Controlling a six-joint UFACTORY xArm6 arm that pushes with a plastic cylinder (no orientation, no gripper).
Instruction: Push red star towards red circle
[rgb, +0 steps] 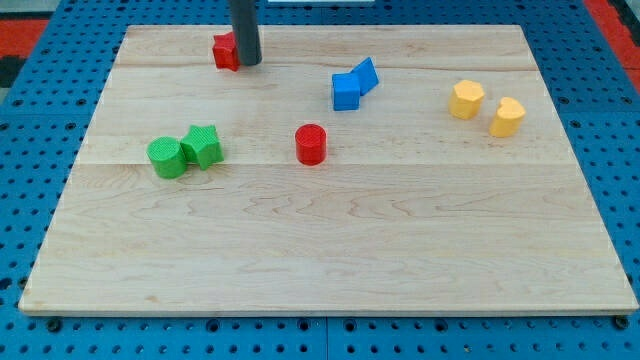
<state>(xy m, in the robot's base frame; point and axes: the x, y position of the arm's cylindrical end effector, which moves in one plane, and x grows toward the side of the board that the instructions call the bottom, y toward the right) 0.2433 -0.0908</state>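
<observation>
The dark rod comes down from the view's top, and my tip (247, 62) sits right against the red star (226, 51), on its right side. The rod hides part of the star. There are no jaws here, only a plain stick. The red star is near the top edge of the wooden board (320, 260). The red circle (311, 144) stands well apart from it, lower and to the view's right, near the middle.
</observation>
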